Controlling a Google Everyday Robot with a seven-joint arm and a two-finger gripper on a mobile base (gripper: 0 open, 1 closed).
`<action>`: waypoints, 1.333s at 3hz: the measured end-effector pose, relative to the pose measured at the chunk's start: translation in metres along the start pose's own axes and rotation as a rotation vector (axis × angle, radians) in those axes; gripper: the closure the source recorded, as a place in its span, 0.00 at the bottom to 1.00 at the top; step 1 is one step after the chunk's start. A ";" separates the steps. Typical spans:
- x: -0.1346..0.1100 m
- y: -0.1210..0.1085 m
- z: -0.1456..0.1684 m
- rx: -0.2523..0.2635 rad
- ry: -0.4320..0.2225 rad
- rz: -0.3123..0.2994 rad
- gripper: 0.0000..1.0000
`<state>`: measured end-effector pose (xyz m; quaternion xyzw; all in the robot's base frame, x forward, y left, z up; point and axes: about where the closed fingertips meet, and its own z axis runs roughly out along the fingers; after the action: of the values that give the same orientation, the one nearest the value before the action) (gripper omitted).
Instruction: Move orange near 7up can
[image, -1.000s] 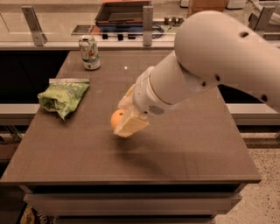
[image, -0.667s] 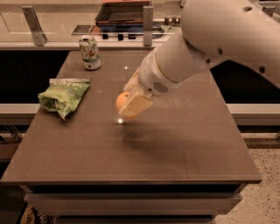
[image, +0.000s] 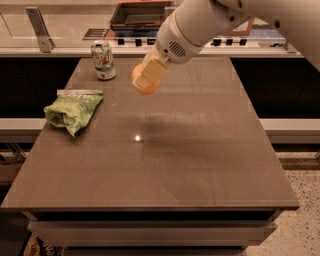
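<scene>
The end effector (image: 148, 76) is grasping the orange (image: 145, 88) between its pale fingers, holding it clear of the table (image: 200, 165) over the far middle of the top, with a soft shadow lying on the surface nearer than the fruit. The 7up can (image: 103, 60) is standing upright near the far left corner, left of the orange and apart from it, showing a silver body with green markings and a red spot, though its lettering cannot be read. A crumpled green chip bag (image: 73, 109) is lying by the left edge, nearer than the can, its printing unreadable.
</scene>
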<state>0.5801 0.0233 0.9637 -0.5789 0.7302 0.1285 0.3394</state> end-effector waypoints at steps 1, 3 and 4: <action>-0.022 -0.028 0.017 0.049 -0.041 0.040 1.00; -0.043 -0.068 0.078 0.149 -0.124 0.051 1.00; -0.037 -0.084 0.105 0.194 -0.132 0.048 1.00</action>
<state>0.6986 0.0876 0.9271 -0.5162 0.7288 0.1031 0.4378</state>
